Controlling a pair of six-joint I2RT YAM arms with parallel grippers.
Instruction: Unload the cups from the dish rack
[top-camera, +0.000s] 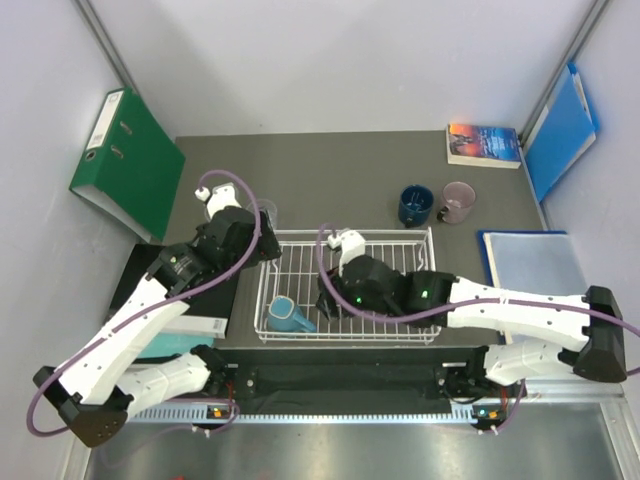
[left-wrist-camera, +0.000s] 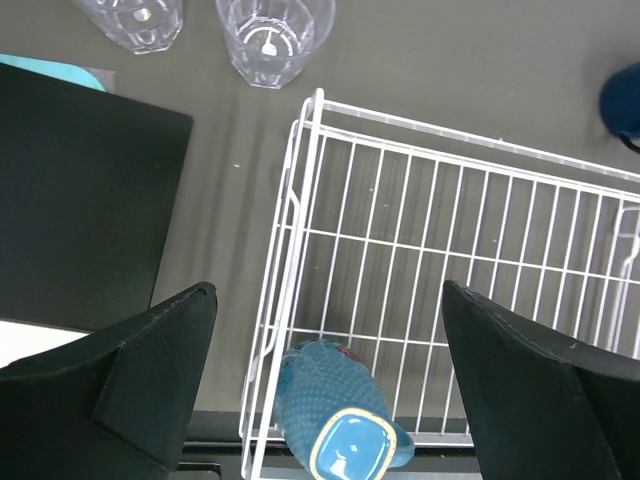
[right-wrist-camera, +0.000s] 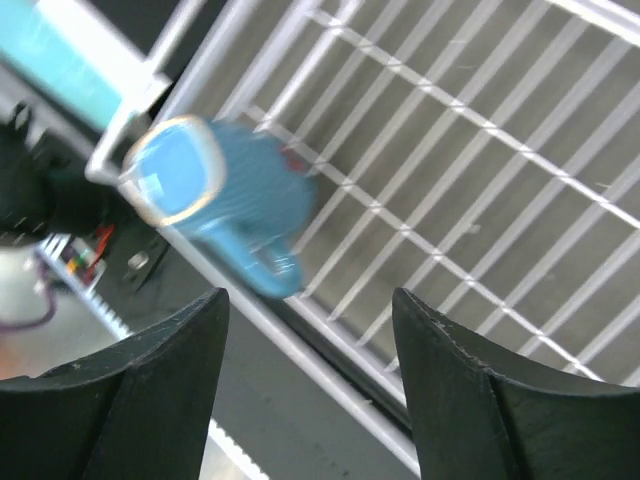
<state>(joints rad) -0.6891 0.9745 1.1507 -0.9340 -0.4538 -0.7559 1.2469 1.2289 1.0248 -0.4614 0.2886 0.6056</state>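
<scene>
While both arms hover over the dish rack (top-camera: 395, 232), we see one teal mug (top-camera: 288, 316) in its near-left corner.
Left gripper (left-wrist-camera: 328, 290) and right gripper (right-wrist-camera: 308, 296) stand spread, empty.

My left pincer (left-wrist-camera: 328, 292) gapes wide; my right pincer (right-wrist-camera: 308, 296) points down, jaws apart, holding nothing; both arms stretch forward

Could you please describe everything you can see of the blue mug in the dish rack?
The teal-blue mug looks ceramic, with a paler base, one handle and a small red mark on its side. It stands upside down in the near-left corner of the white wire dish rack, mouth down, resting on the wires. Nothing else touches it.
</scene>
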